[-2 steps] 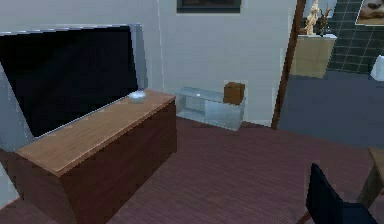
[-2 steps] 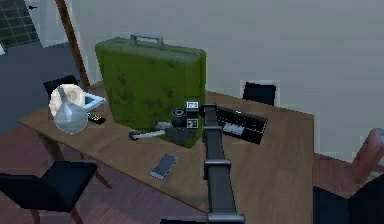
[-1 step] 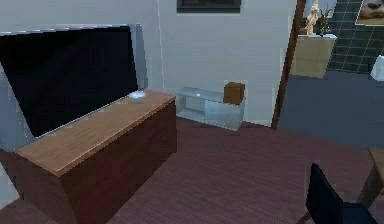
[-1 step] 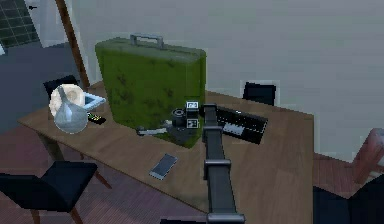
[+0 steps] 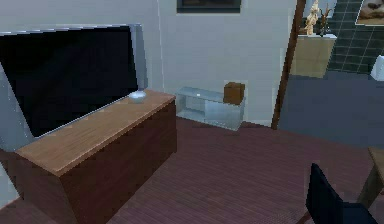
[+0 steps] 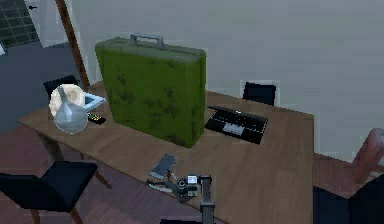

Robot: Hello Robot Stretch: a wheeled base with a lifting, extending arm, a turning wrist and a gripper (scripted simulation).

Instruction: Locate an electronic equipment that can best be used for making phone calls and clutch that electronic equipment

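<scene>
On the wooden table (image 6: 270,165) in the arm side view, my gripper (image 6: 163,168) reaches in from the bottom edge, left of the arm's white marker squares (image 6: 189,185). A greyish slab-like shape lies at its far end on the tabletop; I cannot tell whether the gripper holds anything. A small dark flat thing (image 6: 97,120), possibly a phone, rests by a round glass vase (image 6: 69,110) at the table's left. A big green suitcase (image 6: 150,85) stands upright in the middle, with an open dark laptop (image 6: 236,124) to its right.
Dark chairs stand around the table: one at the bottom left (image 6: 50,185), one behind the laptop (image 6: 259,93). In the forward view, a large television (image 5: 70,70) sits on a wooden cabinet (image 5: 100,150); a low shelf (image 5: 208,106) carries a brown box (image 5: 234,93). A doorway (image 5: 335,70) opens at the right.
</scene>
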